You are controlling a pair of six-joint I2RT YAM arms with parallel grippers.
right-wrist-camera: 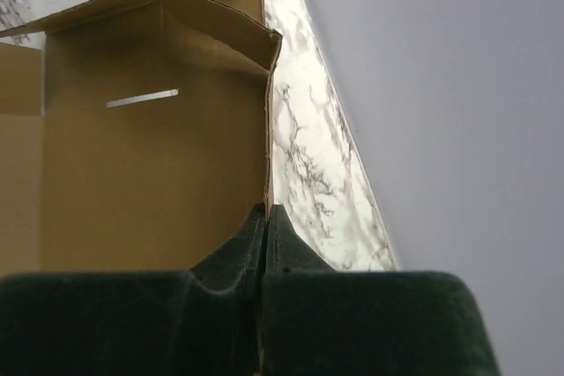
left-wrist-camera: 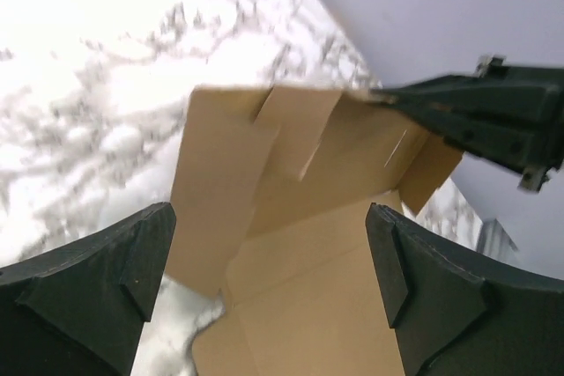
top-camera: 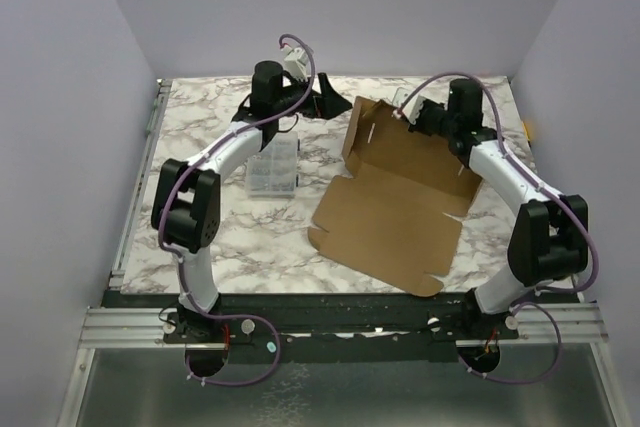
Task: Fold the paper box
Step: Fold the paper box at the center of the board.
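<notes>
The paper box [top-camera: 390,217] is a brown cardboard sheet lying on the right half of the table, with its far panel [top-camera: 372,132] folded up. My right gripper [top-camera: 407,113] is shut on the top edge of that raised panel. In the right wrist view, its fingers [right-wrist-camera: 266,215] pinch the cardboard edge, and the panel [right-wrist-camera: 150,156] with a slit stands to the left. My left gripper [top-camera: 327,97] hovers open just left of the raised panel, touching nothing. Between its wide-apart fingers [left-wrist-camera: 269,235], the left wrist view shows the cardboard [left-wrist-camera: 300,217] and my right gripper [left-wrist-camera: 480,116].
A small clear plastic compartment case [top-camera: 272,168] lies on the marble table [top-camera: 200,127], left of the box and under my left arm. Lilac walls close in the table at the back and on both sides.
</notes>
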